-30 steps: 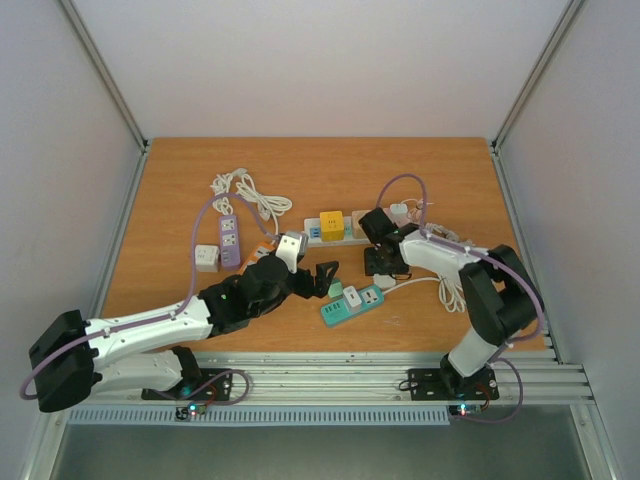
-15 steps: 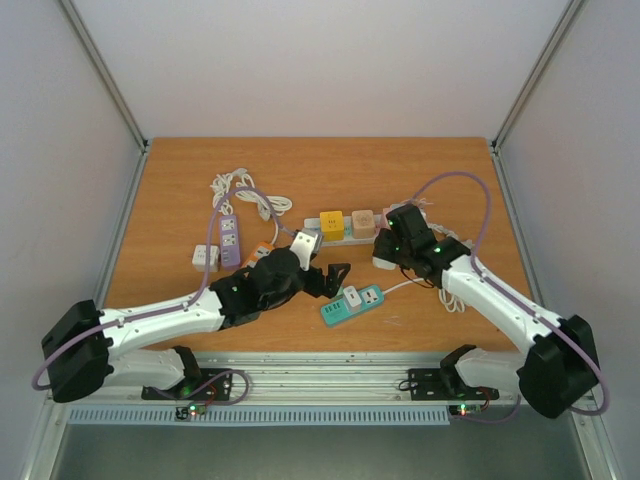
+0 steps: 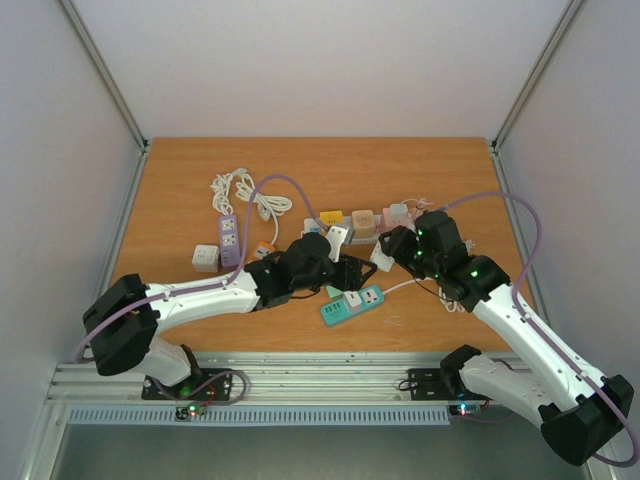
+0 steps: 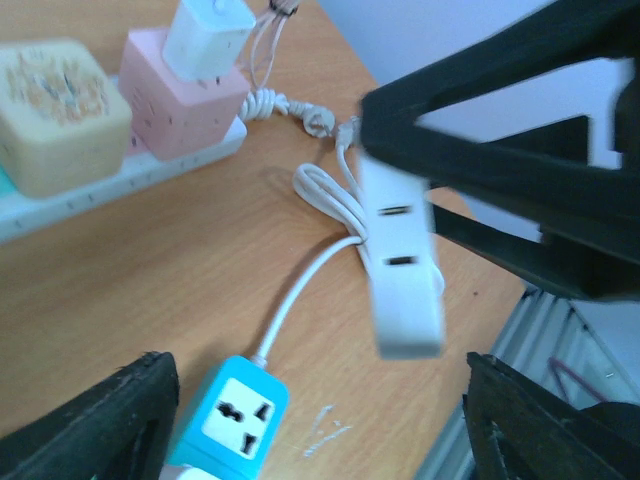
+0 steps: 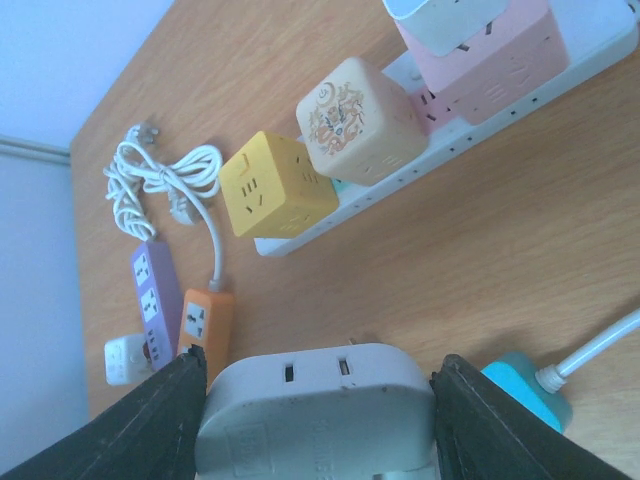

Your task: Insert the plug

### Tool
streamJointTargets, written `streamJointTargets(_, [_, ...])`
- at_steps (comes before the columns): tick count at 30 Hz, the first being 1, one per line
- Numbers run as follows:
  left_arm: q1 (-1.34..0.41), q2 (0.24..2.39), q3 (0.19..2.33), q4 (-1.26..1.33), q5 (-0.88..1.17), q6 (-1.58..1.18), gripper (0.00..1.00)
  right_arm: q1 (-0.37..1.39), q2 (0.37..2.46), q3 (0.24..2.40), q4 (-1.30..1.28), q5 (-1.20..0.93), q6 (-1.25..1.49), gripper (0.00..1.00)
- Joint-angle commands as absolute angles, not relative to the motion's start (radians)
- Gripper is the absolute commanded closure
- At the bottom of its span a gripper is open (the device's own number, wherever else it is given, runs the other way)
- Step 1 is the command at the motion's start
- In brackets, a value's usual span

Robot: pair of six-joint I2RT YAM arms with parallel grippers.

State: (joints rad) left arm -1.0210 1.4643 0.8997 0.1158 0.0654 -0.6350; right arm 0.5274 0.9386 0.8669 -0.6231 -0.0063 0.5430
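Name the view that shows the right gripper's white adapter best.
Right wrist: the white adapter fills the foreground, slots clear. Left wrist shows it smaller and blurred; top external, just a small white patch.

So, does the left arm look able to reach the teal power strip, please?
Probably yes: the left gripper hangs open well above the table, near the teal power strip, with nothing between them.

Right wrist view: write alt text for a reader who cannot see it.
The right gripper holds a white adapter over the wooden table. Beyond it lies a white power strip carrying a yellow cube, a beige cube and a pink cube; a coiled white cable lies far left.
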Motion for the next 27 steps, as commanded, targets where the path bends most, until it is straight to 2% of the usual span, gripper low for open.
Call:
streamJointTargets(1, [-1.016, 1.497, 0.954, 0.231, 0.163, -0.699, 0.37, 0.531, 0.904, 0.897, -0.654, -0.044, 0.575, 0.43])
streamJointTargets(12, [-1.015, 1.552, 0.996, 0.251, 0.205, -0.807, 0.58, 0.532, 0.894, 0.866, -0.615, -0.093, 0.561, 0.43])
streamJointTargets(23, [-1.012, 1.591, 1.066, 0.150, 0.257, -0.845, 0.61, 0.532, 0.888, 0.862, -0.624, -0.112, 0.545, 0.42])
streamJointTargets(27, [-1.009, 1.602, 1.095, 0.080, 0.295, -0.839, 0.74, 0.532, 0.904, 0.866, -0.629, -0.117, 0.514, 0.42])
